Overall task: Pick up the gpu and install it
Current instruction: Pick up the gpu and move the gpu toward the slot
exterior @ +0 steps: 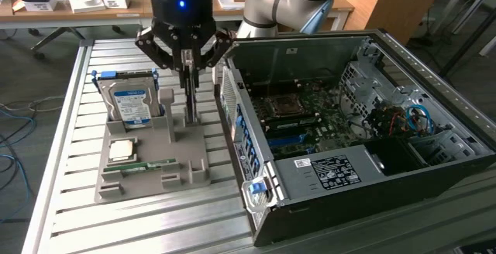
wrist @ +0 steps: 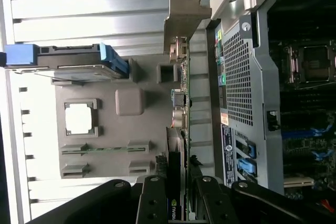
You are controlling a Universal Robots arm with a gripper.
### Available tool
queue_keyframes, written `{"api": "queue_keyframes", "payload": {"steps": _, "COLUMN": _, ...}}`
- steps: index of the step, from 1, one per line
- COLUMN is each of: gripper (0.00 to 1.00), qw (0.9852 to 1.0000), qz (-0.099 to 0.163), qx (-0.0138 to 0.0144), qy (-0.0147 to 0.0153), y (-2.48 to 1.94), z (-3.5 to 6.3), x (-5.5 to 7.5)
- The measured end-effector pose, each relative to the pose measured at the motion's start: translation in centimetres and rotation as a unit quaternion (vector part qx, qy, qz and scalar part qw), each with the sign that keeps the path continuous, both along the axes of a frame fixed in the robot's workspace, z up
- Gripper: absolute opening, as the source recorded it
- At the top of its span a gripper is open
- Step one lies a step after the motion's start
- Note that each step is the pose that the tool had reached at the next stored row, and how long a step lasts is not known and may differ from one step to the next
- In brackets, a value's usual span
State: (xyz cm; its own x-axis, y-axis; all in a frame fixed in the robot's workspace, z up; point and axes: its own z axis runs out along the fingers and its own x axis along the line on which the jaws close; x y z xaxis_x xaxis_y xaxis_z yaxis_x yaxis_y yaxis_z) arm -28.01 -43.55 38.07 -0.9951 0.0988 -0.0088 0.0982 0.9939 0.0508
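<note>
- Fingers (wrist: 153, 203): the 2 of them sit one on each face of the gpu (exterior: 190, 106), and as far as I can judge they are clamped onto its upper edge rather than standing off it.
- The gripper (exterior: 188, 74) hangs straight down over the card, in line with its thin edge, so the pads press flat on the board.
- The gpu stands on edge in a slot of the grey tray (exterior: 186, 155), its lower edge apparently seated there. That upright pose leaves the top edge free to be pinched.
- In the wrist view the card's pale metal bracket (wrist: 186, 14) shows at one end, the end away from the grip.
- Seen in the exterior view, the hard drive (exterior: 130, 106) stands at 9 o'clock from the card, upright in its own holder and apart from the gripper's linkages.
- A square chip (exterior: 122, 149) and a green memory stick (exterior: 147, 165) lie toward 7 o'clock, each in its own recess.
- The open computer case (exterior: 236, 120) lies at 3 o'clock, just beside the tray, with its board (exterior: 310, 120) facing up.
</note>
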Motion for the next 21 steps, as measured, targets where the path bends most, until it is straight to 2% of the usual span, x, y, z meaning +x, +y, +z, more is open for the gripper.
{"api": "queue_keyframes", "payload": {"steps": 11, "gripper": 0.27, "qw": 1.0000, "qz": 0.000, "qx": 0.0000, "qy": -0.0001, "y": 0.00, "z": 4.50, "x": 0.0}}
{"api": "queue_keyframes", "payload": {"steps": 18, "gripper": 0.27, "qw": 1.0000, "qz": 0.000, "qx": 0.0000, "qy": -0.0002, "y": 0.00, "z": 6.48, "x": 0.0}}
{"api": "queue_keyframes", "payload": {"steps": 21, "gripper": 0.27, "qw": 1.0000, "qz": 0.000, "qx": 0.0001, "qy": -0.0002, "y": 0.00, "z": 6.62, "x": 0.0}}
